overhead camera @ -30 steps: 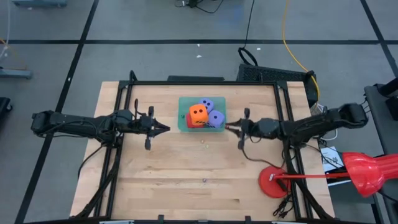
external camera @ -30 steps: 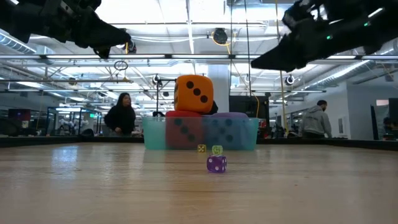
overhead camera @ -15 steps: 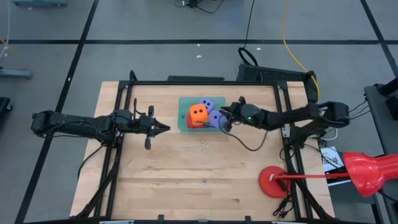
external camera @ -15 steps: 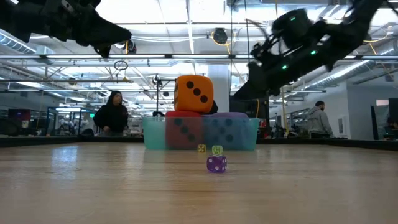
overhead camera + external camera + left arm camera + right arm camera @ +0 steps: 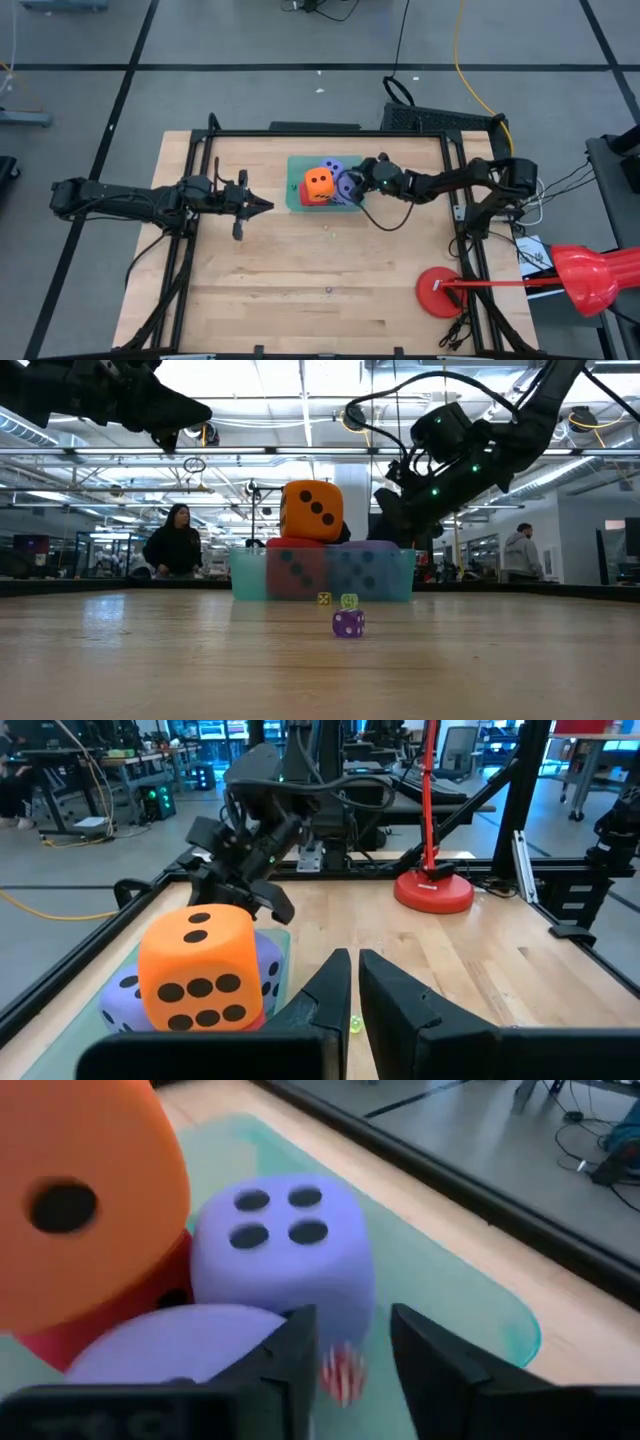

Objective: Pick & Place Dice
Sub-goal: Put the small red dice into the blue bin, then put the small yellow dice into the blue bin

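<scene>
Within the last second the right gripper point(image 5: 352, 186) had swung from right of centre in the high view to the teal tray point(image 5: 294, 200) at upper centre. Its fingers point(image 5: 290, 1360) stood slightly parted over a purple-blue die point(image 5: 285, 1250), pinching nothing, so a pick looked imminent. The orange die point(image 5: 318, 184) sat atop the pile. The left gripper point(image 5: 262, 206) waited pressed shut at left of centre.
</scene>
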Tool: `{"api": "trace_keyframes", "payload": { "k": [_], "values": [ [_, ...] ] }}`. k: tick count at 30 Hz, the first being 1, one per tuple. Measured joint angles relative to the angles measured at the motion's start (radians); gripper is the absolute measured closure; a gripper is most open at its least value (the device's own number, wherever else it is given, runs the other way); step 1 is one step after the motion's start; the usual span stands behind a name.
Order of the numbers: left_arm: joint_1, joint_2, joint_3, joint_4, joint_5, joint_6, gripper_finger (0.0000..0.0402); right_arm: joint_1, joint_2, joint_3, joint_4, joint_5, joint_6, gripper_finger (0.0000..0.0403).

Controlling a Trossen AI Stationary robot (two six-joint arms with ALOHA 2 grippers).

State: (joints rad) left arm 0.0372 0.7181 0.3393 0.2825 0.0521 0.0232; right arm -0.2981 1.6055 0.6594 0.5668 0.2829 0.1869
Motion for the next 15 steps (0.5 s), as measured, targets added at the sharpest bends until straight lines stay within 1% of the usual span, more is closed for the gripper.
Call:
{"api": "trace_keyframes", "payload": {
  "k": [5,7,9,12,14,15],
  "values": [
    [0.000,0.000,0.000,-0.001,0.000,-0.002,0.0364,0.000,-0.041,0.001,0.009,-0.004,0.025,0.0228],
    [0.000,0.000,0.000,-0.001,0.001,-0.006,0.0364,-0.004,-0.053,0.001,0.006,-0.043,0.033,0.0199],
    [0.000,0.000,0.000,-0.005,0.001,-0.007,0.0364,-0.009,-0.065,0.001,0.003,-0.057,0.037,0.0177],
    [0.000,0.000,0.000,-0.006,0.001,-0.010,0.0364,-0.009,-0.085,0.000,0.003,-0.095,0.019,0.0167],
    [0.000,0.000,0.000,-0.008,0.001,-0.017,0.0364,0.010,-0.102,-0.006,0.067,-0.146,-0.012,0.0178],
    [0.000,0.000,0.000,-0.011,0.000,-0.020,0.0364,0.026,-0.115,-0.016,0.126,-0.173,-0.028,0.0190]
  ]
}}
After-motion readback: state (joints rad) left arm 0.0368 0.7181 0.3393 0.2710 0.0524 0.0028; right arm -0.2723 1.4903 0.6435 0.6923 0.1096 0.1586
